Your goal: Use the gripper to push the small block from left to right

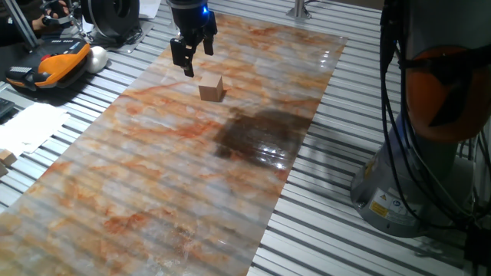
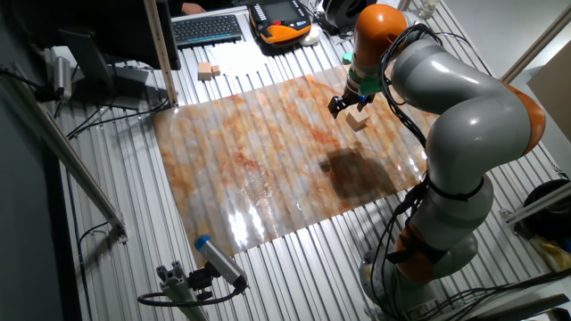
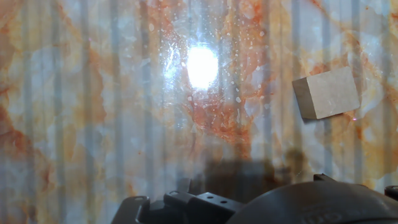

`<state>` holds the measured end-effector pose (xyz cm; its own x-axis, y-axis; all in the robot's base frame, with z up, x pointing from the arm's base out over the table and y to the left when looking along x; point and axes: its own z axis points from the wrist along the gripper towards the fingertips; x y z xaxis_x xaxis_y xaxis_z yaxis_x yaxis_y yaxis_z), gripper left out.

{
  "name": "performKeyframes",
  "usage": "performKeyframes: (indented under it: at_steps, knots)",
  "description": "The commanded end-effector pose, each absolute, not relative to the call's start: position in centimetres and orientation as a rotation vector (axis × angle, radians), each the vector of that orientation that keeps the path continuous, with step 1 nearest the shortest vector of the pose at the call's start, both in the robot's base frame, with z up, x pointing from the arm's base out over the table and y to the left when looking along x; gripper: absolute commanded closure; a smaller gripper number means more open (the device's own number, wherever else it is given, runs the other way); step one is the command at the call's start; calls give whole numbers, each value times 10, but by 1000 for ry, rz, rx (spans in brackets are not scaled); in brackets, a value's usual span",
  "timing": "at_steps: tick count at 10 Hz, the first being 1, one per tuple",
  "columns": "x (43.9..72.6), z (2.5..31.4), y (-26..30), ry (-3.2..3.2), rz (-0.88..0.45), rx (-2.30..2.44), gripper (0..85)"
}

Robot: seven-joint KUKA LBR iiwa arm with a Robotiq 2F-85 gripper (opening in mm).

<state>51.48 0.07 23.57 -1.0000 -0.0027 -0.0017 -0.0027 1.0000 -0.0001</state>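
Observation:
The small block (image 1: 211, 87) is a light-tan wooden cube resting on the marbled orange mat (image 1: 153, 176), toward its far end. My gripper (image 1: 195, 55) hovers just behind and left of the block, its two black fingers apart with nothing between them and a blue light glowing above. From the other fixed view the gripper (image 2: 343, 105) shows just above the block (image 2: 359, 120), held high over the mat. In the hand view the block (image 3: 326, 93) lies to the right, off the gripper's centre line, and only the dark hand housing shows at the bottom.
A dark wet-looking patch (image 1: 257, 134) marks the mat near the block. An orange-and-black handheld device (image 1: 50, 65) and white paper (image 1: 27, 126) lie on the slatted table to the left. The grey robot base (image 1: 414, 176) stands at the right. Spare wooden blocks (image 2: 210, 71) sit near a keyboard (image 2: 207, 29).

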Motion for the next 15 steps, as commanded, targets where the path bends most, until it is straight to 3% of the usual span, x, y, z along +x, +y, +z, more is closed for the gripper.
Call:
performKeyframes:
  at_steps: [1, 15]
  knots:
    - [515, 236, 1, 3219, -13, 201, 850]
    - [514, 236, 1, 3216, -29, 185, 850]
